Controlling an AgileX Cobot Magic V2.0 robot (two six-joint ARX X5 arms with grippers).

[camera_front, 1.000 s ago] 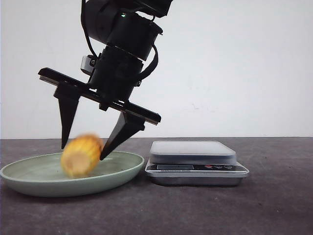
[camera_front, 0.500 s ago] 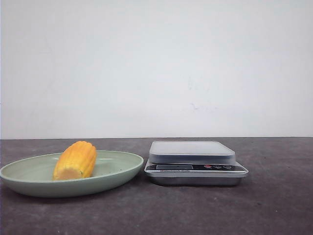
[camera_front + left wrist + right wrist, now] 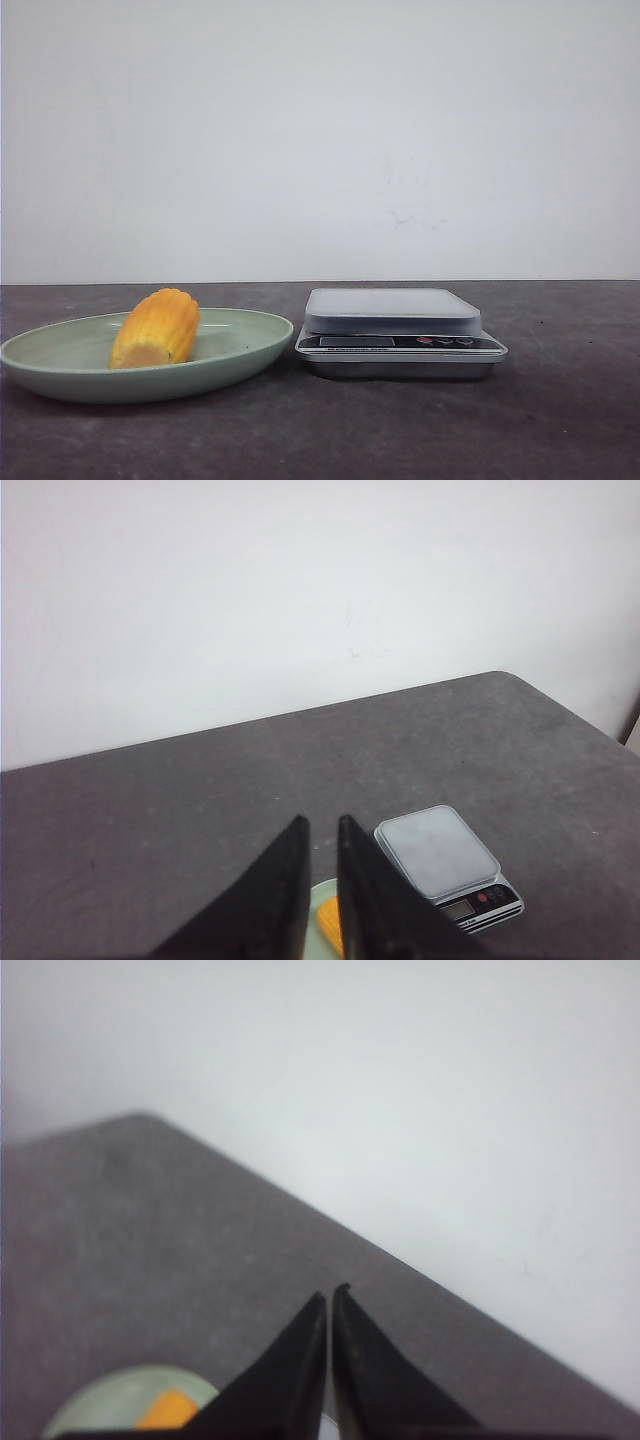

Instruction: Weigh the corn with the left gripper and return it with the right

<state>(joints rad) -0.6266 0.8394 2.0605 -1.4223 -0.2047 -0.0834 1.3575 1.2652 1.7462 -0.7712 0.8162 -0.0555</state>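
A: What sits nearest you in the front view?

B: The green plate point(image 3: 235, 352), low on the left of the dark table point(image 3: 400, 430). The corn point(image 3: 156, 327) lies on its side in the plate, its cut flat end turned toward you and down to the left.

A: And beside it?

B: The kitchen scale point(image 3: 400, 333), just to the right of the plate. You'll see its pale platform is bare. Behind both runs the white wall point(image 3: 320, 140).

A: Where are your arms?

B: Neither shows in the front view. Look through the left wrist camera: the left gripper point(image 3: 322, 822) is held high above the table, its two black fingers drawn close with only a narrow slit between the tips, holding nothing. Far below it you can pick out the scale point(image 3: 447, 864) and a sliver of corn point(image 3: 329, 921).

A: The right?

B: The right gripper point(image 3: 331, 1292) has its tips all but touching and empty. That view is soft, so the orange patch on the plate point(image 3: 100, 1400) is probably the corn point(image 3: 166, 1409).
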